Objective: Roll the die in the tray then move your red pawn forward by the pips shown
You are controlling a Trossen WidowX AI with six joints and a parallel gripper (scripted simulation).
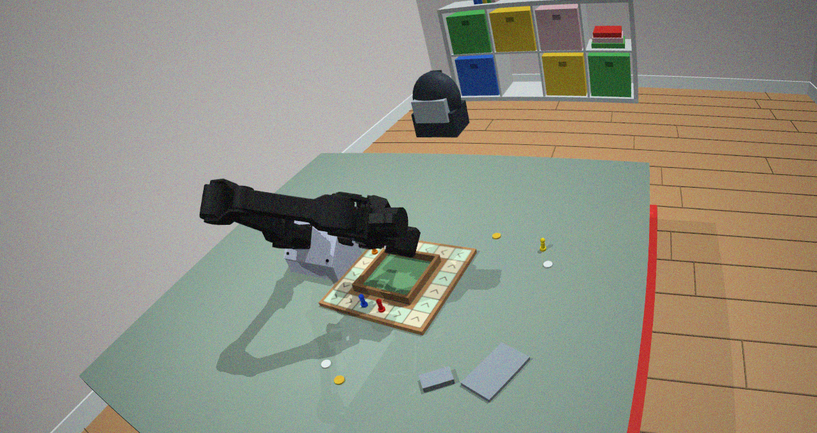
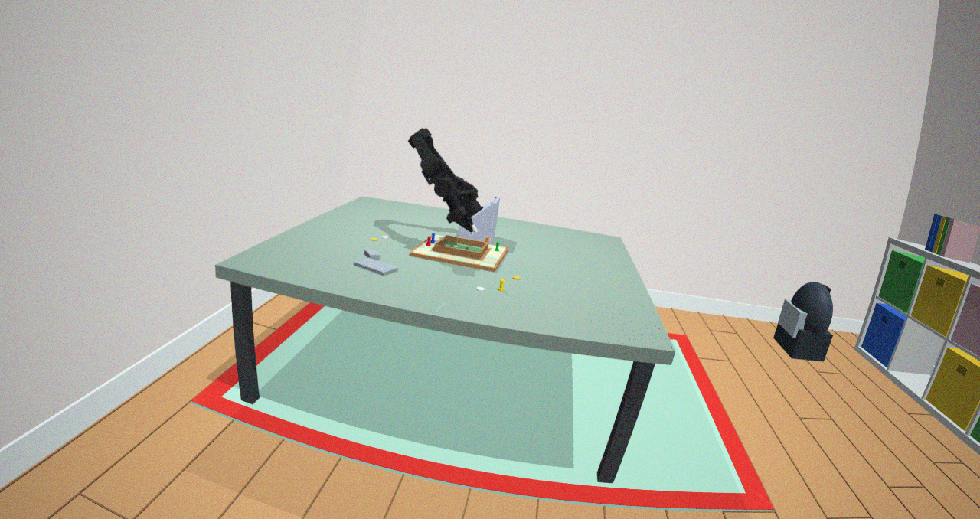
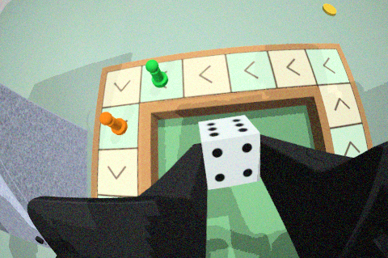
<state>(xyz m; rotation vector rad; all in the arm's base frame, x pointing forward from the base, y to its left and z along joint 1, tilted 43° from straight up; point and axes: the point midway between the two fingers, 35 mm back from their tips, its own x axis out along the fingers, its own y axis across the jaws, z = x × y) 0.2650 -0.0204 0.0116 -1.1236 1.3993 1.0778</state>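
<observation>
My gripper (image 2: 471, 227) (image 3: 227, 147) is shut on the white die (image 3: 233, 153) (image 2: 474, 230), tilted over the tray (image 1: 381, 294) (image 2: 460, 249) (image 3: 145, 145). In the wrist view the die shows six pips on its upper face and four on the face toward the camera. In the top view the gripper's black body hides the die. The red pawn (image 1: 380, 306) (image 2: 429, 241) stands upright on the near side of the board (image 1: 417, 318) (image 3: 206, 84), just right of the blue pawn (image 1: 363, 301) in the top view. The red pawn is outside the wrist view.
A green pawn (image 3: 157, 74) (image 2: 497, 246) and an orange pawn (image 3: 114, 123) (image 1: 374, 251) stand near one board corner. A yellow pawn (image 1: 543, 244) (image 2: 501, 285) stands off the board. Two grey blocks (image 1: 436, 379) (image 1: 495, 372) and several small discs lie on the table.
</observation>
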